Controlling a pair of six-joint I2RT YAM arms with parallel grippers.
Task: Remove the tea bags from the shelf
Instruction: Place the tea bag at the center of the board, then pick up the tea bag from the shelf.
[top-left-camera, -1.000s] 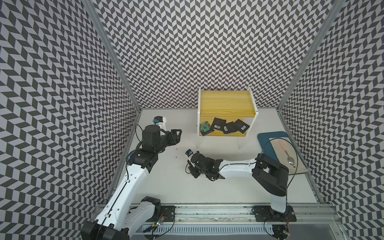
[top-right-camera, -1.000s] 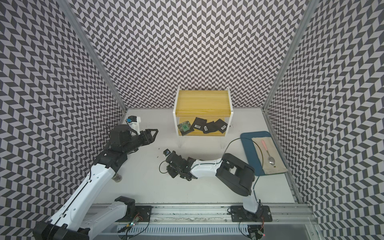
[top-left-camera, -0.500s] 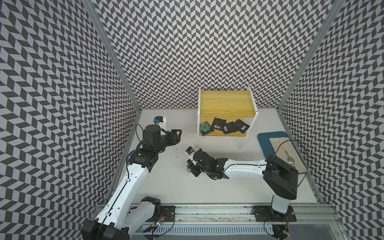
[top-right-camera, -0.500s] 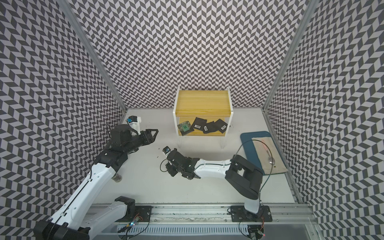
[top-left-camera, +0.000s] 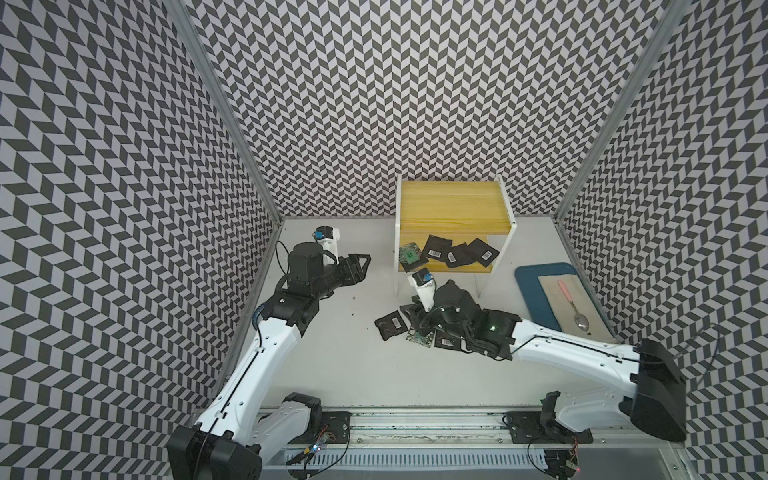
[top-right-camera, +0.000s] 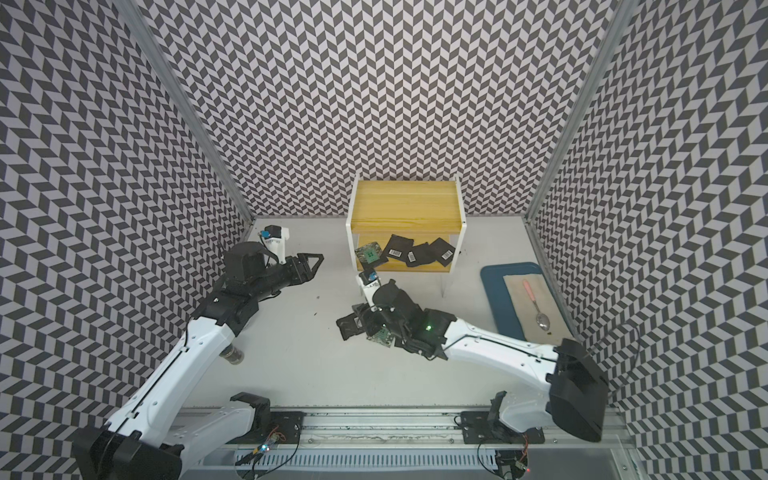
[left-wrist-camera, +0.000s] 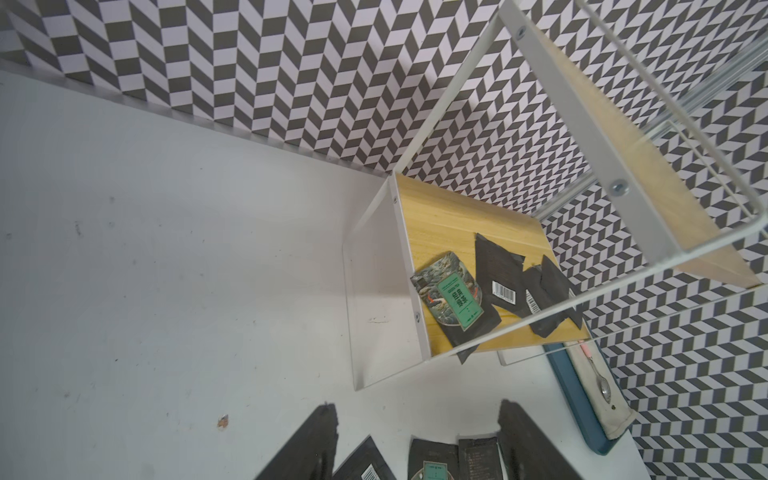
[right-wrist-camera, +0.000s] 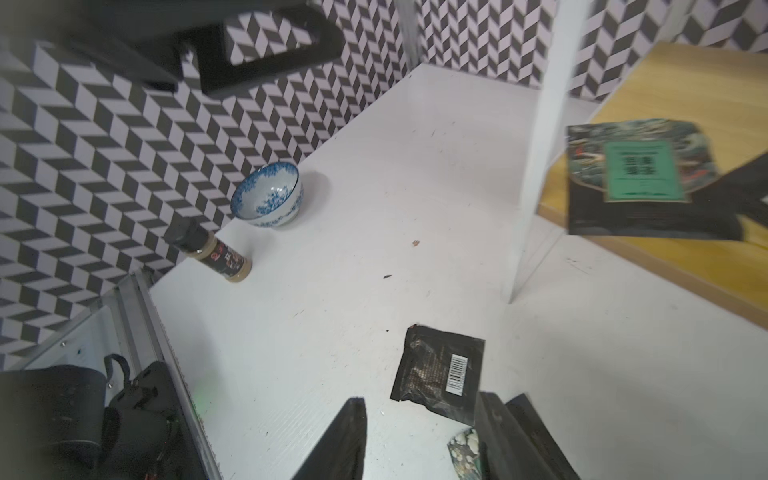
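Observation:
The shelf (top-left-camera: 453, 208) has yellow boards and white side panels and stands at the back of the table. Several tea bags lie on its lower board: a green-patterned one (top-left-camera: 410, 257) and black barcoded ones (top-left-camera: 436, 247), (top-left-camera: 482, 251). Three more tea bags lie on the table in front: a black one (top-left-camera: 390, 334), a green-patterned one (top-left-camera: 420, 338) and another black one (top-left-camera: 446, 341). My right gripper (right-wrist-camera: 419, 399) hangs part open well above these, beside the black sachet (right-wrist-camera: 440, 370), holding nothing. My left gripper (top-left-camera: 365, 266) is open and empty left of the shelf.
A dark blue tray (top-left-camera: 525, 291) with a beige cloth and a pink-handled spoon (top-left-camera: 571, 299) lies at the right. A blue-white bowl (right-wrist-camera: 270, 195) and a spice bottle (right-wrist-camera: 216, 257) stand near the left wall, under my left arm.
My right arm's elbow has swung to the right, and its gripper has drawn a little toward the shelf with the jaws widening. My left arm has barely moved.

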